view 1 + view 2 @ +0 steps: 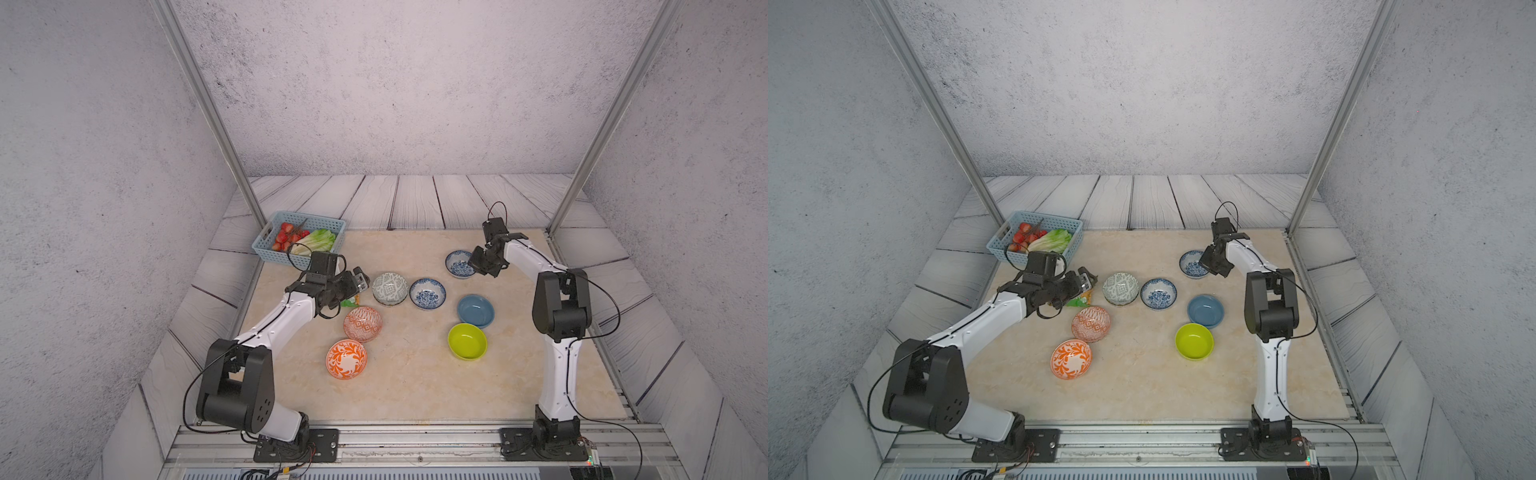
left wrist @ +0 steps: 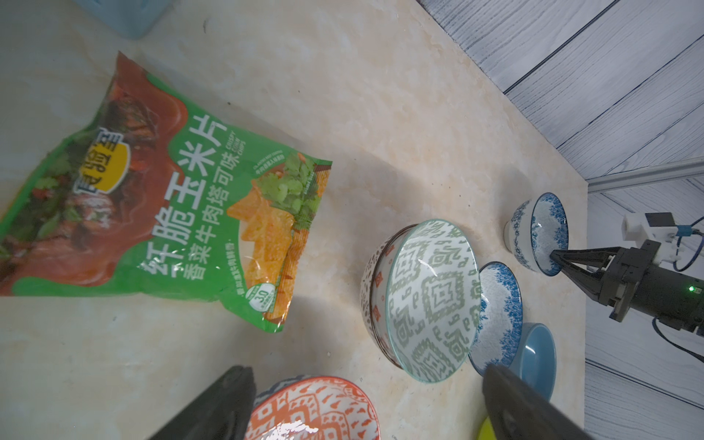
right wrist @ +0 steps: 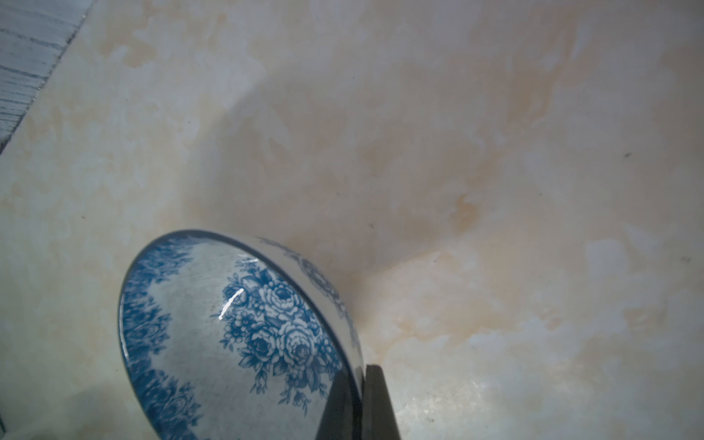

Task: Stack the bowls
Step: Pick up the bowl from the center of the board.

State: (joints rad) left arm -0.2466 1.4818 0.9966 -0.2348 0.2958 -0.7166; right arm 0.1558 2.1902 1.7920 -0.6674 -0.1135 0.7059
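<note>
Several bowls are spread over the beige table (image 1: pixel 407 386). My right gripper (image 3: pixel 360 400) is shut on the rim of a blue-white floral bowl (image 3: pixel 236 335) at the far right (image 1: pixel 457 262), one finger inside and one outside. My left gripper (image 2: pixel 365 396) hangs open above an orange-white geometric bowl (image 2: pixel 316 411), touching nothing. Beyond it the grey-green geometric bowl (image 2: pixel 430 301) sits nested in a white lattice bowl (image 2: pixel 371 293). A second blue-white floral bowl (image 1: pixel 427 294), a plain blue bowl (image 1: pixel 476 311), a lime-green bowl (image 1: pixel 467 341) and an orange floral bowl (image 1: pixel 346 359) stand apart.
A green and red snack bag (image 2: pixel 171 213) lies flat under my left wrist, beside the geometric bowls. A light-blue basket (image 1: pixel 270 249) with strawberries and lettuce stands at the table's back left corner. Metal frame posts rise at both back corners.
</note>
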